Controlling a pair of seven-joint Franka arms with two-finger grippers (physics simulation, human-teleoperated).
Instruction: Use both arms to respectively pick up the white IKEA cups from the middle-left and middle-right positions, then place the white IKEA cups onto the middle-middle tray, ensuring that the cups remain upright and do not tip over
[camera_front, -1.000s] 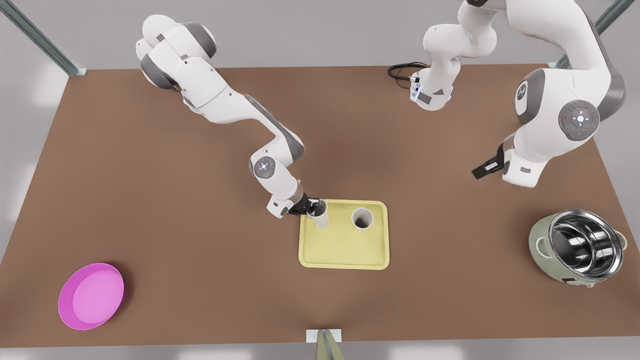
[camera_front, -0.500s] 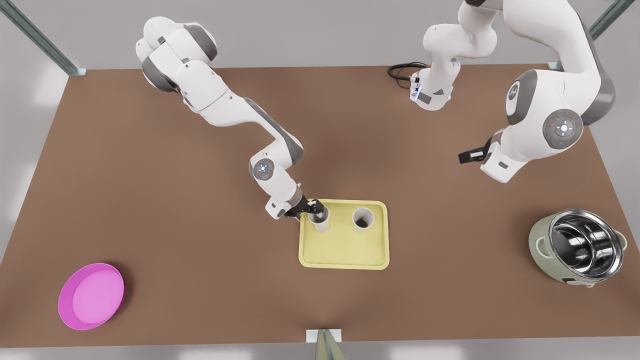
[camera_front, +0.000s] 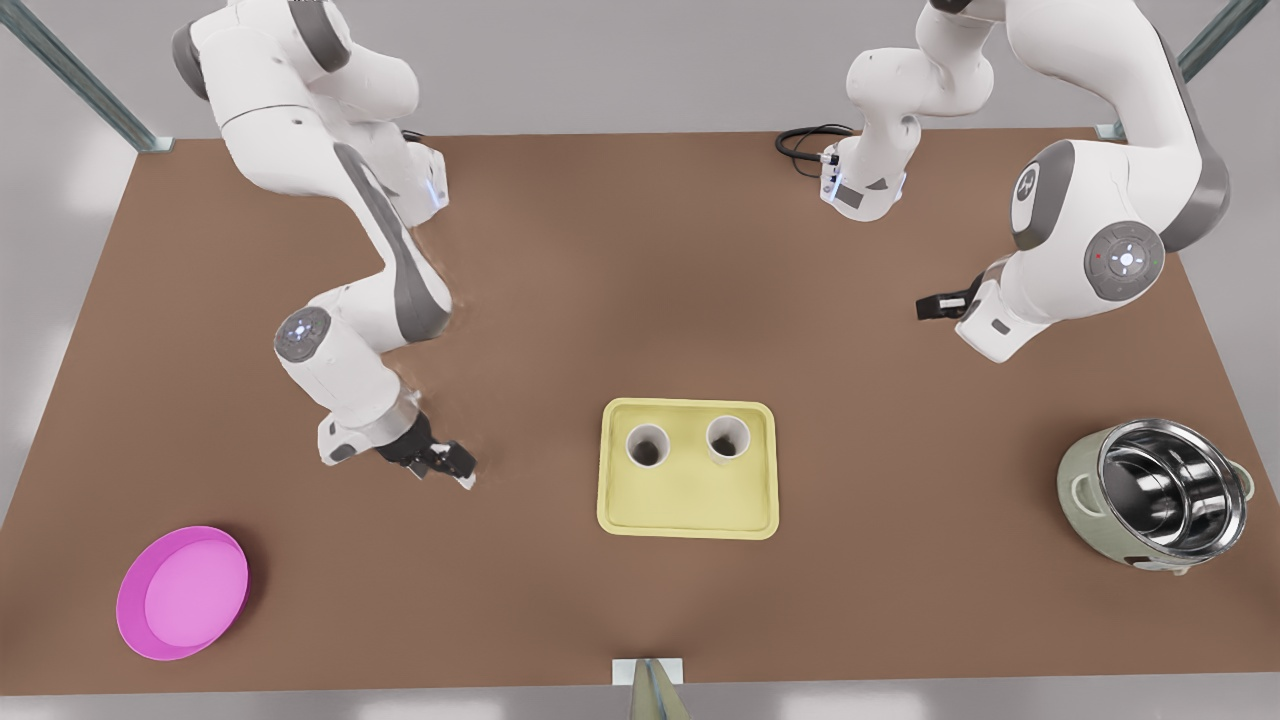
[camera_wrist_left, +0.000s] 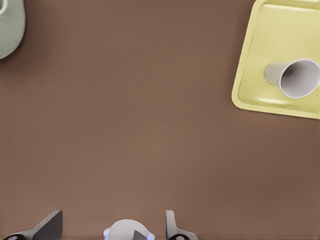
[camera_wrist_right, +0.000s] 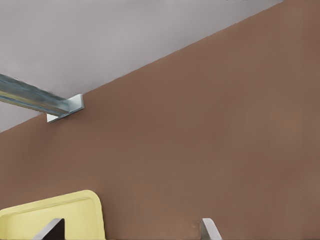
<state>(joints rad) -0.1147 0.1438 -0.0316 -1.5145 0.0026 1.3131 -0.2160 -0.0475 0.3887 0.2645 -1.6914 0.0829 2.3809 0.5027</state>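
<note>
2 plain white tapered cups (camera_front: 647, 446) upright on pale-yellow tray (camera_front: 688, 515).

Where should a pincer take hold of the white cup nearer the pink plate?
Probably pinch the cup across its side wall below the rim, coming from the side of the pink plate: it stands upright, and the other cup blocks the opposite side.

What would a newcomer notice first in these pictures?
A white cup and a second cup stand upright, side by side, on the pale yellow tray at the table's middle. The right gripper hangs open off the tray at the front view's left; the left gripper, open too, waits farther off at its right.
</note>
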